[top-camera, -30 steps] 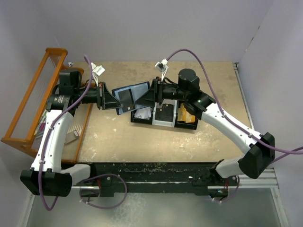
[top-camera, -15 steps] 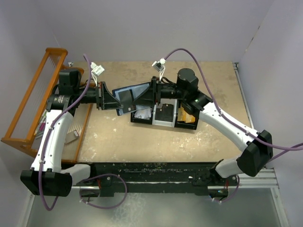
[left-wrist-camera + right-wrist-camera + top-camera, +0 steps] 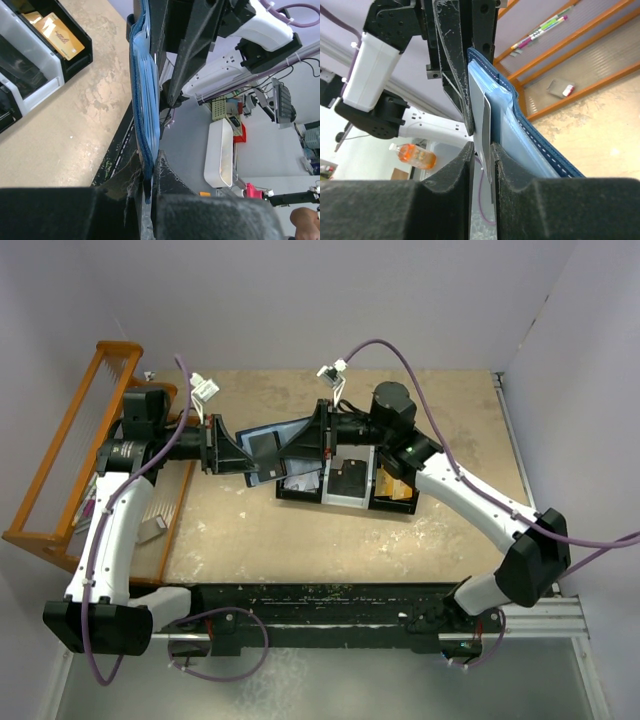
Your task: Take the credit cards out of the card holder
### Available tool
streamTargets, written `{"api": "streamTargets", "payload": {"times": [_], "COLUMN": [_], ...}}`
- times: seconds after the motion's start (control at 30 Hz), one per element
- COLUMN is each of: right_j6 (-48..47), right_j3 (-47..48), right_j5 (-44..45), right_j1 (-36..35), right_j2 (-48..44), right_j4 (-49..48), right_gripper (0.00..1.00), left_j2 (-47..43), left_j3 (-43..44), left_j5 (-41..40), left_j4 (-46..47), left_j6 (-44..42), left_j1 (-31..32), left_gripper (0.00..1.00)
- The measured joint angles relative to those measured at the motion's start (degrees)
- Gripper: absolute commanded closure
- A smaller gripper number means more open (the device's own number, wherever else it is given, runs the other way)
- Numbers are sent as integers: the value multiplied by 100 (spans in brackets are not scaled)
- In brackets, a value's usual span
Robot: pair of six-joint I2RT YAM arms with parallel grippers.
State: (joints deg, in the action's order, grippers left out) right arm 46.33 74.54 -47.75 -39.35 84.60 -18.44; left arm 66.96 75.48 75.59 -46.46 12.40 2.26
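Right wrist view: the right gripper [image 3: 482,152] has just narrowed onto the grey card [image 3: 485,117] and seems to pinch its edge, ready to draw it out. Opposite, the left gripper [image 3: 148,181] stays clamped on the card holder [image 3: 540,142], held open above the far middle of the table [image 3: 250,530], beside the black tray [image 3: 400,508]

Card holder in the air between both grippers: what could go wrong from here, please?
1. The right gripper flanks only the end of a grey card, so it may slip off the card during the pull.
2. The left gripper clamps the card holder by one edge only, above the table. A hard pull might twist the holder free and drop it.
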Motion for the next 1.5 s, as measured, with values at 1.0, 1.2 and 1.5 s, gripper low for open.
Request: {"api": "streamTargets", "payload": {"times": [1.0,1.2,1.5], "right_j6": [1587,1705,1910], "right_j3": [-828,-1032,-1574], "right_j5": [-883,-901,-1351], "right_j1": [-2,92,1200], "right_j2": [-155,-332,-920], "right_j4": [-2455,-2653,-2387], "right_gripper": [100,100,100], "left_j2": [-166,-118,-79], "left_j3": [153,404,507], "left_j5": [1005,1025,442], "left_j4": [2,-485,-662], "left_j6": [125,-249,-599], "left_j1": [2,7,7], "left_gripper": [100,100,100]}}
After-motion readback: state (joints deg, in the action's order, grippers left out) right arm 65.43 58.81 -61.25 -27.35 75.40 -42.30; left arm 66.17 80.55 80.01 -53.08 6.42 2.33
